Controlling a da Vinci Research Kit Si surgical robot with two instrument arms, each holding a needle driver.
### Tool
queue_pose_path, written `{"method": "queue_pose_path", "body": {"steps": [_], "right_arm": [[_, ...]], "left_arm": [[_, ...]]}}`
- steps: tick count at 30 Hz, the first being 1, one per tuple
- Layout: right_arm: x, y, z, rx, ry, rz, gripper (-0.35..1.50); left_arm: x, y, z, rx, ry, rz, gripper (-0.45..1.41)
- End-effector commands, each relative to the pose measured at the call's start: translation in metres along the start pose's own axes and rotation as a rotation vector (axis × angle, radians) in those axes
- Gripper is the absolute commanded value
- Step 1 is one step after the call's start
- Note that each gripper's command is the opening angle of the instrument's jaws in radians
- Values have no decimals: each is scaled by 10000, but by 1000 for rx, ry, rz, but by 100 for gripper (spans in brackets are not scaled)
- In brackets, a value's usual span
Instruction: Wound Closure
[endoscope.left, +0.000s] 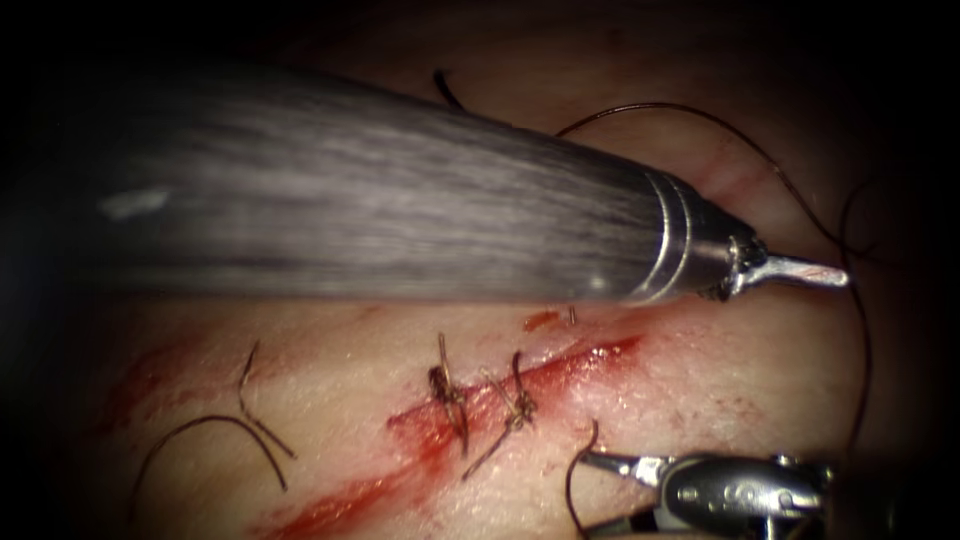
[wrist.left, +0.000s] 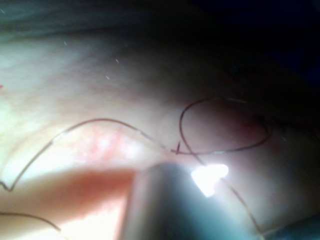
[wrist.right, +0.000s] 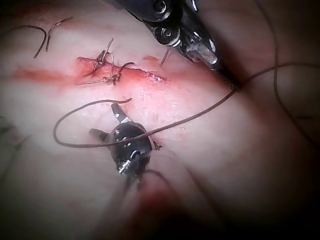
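Observation:
The tissue (endoscope.left: 700, 400) bears a slanting red cut (endoscope.left: 560, 372) crossed by two knotted stitches (endoscope.left: 450, 395) with short cut ends. My left tool (endoscope.left: 835, 274) reaches in on a thick shaft from the left. Its jaws are shut to a thin point on the right of the cut, where the dark thread (endoscope.left: 700, 115) meets them. In the left wrist view the tip (wrist.left: 210, 179) touches the looping thread (wrist.left: 220, 150). My right tool (endoscope.left: 595, 492) stands open over the near tissue and holds nothing, with a thread end (endoscope.left: 578, 455) curling beside it. In the right wrist view it (wrist.right: 102, 119) lies under the crossing thread (wrist.right: 200, 115).
A thin dark curved piece (endoscope.left: 215, 425) lies on the tissue left of the cut; I cannot tell whether it is the needle or loose thread. Red fluid (endoscope.left: 340, 500) fills the cut's near end. The left shaft (endoscope.left: 350, 200) hides the far tissue.

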Motion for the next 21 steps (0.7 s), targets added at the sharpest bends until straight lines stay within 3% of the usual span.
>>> {"method": "queue_pose_path", "body": {"steps": [1, 13, 17, 19, 21], "right_arm": [[-2, -6, 10, 3, 3, 2, 148], [-1, -6, 11, 2, 3, 3, 148], [-1, -6, 11, 2, 3, 3, 148], [-1, -7, 12, 2, 3, 3, 148], [-1, -7, 12, 2, 3, 3, 148]], "left_arm": [[2, -6, 3, 2, 0, 1, 105], [16, -24, 33, 1, 5, 13, 105], [17, -25, 43, -9, -4, 15, 96], [18, -25, 46, -16, -16, 15, 73], [19, -25, 45, -17, -18, 45, 16]]}}
